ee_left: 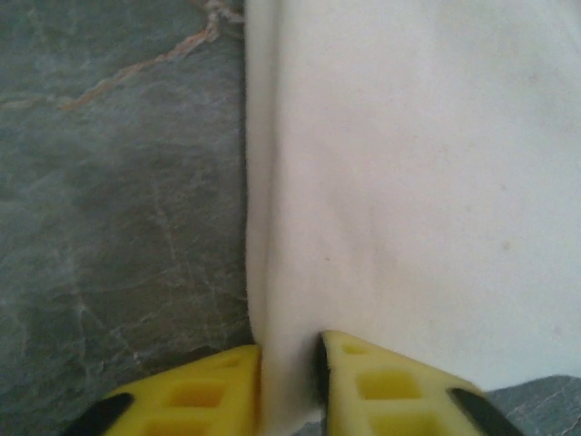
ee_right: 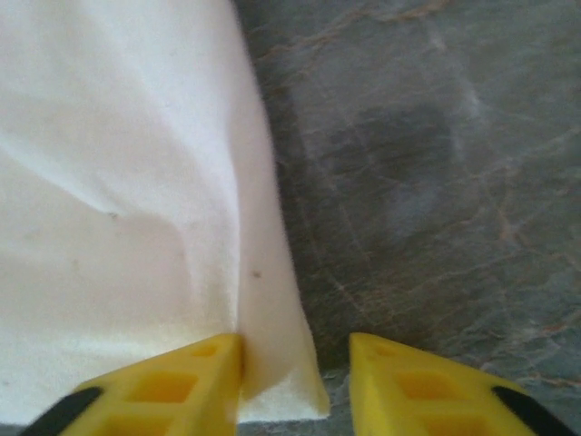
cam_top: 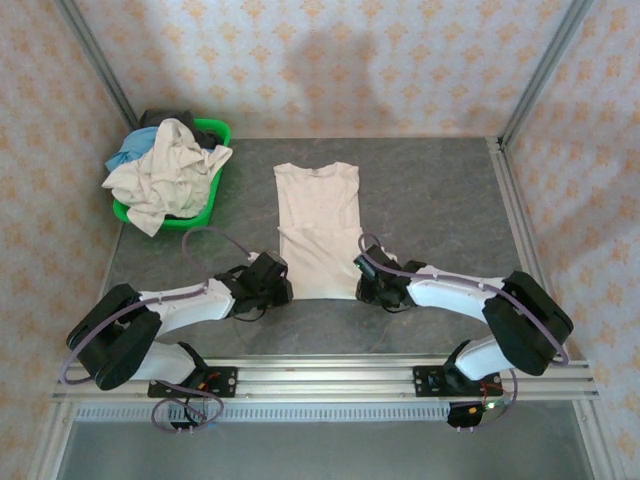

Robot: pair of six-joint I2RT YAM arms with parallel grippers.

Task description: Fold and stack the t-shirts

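Left pincer (ee_left: 290,352) is closing on the hem's left corner of the cream t-shirt (cam_top: 318,215), which lies flat on the counter (cam_top: 440,190) with its sides folded in. Right pincer (ee_right: 295,345) stands open around the hem's right corner. The step is likely folding the hem upward. Next, the right pincer must close.

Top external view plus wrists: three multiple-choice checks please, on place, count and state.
1. Where is the green basket? A far left corner of the table; B near right corner; C between the arms.
2. How many shirts lie spread flat on the table? A one; B two; C three.
3. The left gripper is: A open above the basket; B closing on the cream t-shirt's edge; C holding a blue shirt.
A: it sits far left in the top view. A: only the cream t-shirt lies flat. B: cloth lies between its closing yellow fingers.
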